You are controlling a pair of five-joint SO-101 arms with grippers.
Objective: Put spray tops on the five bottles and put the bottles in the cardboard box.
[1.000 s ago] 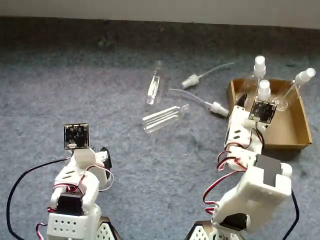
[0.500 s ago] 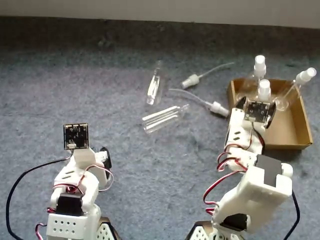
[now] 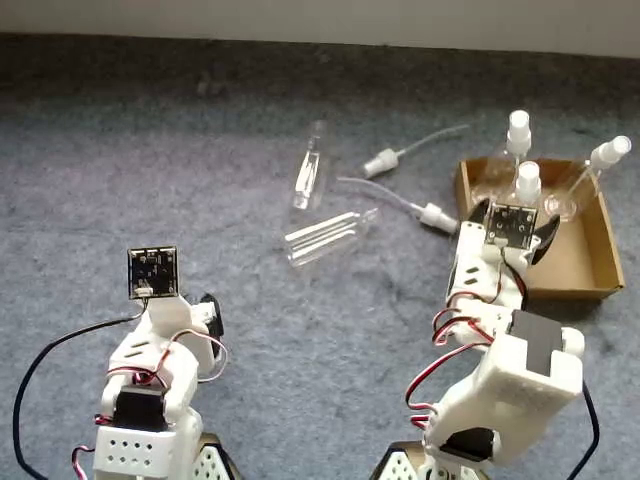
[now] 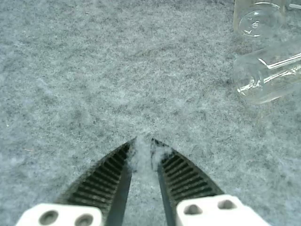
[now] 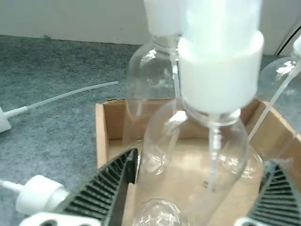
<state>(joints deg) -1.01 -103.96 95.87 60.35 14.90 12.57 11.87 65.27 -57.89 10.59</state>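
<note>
R tool (image 5: pixel 202 160) spread wide round capped bottle (image 5: pixel 214 80) in cardboard box (image 5: pixel 104 132).

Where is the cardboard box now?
In the high view, the cardboard box lies at the right, three capped bottles inside, the right gripper around one.

Three in, two out!
Capped bottles (image 3: pixel 519 135) stand in the cardboard box (image 3: pixel 578 272); bare bottles (image 3: pixel 322 238) and spray tops (image 3: pixel 437 216) lie left.
</note>
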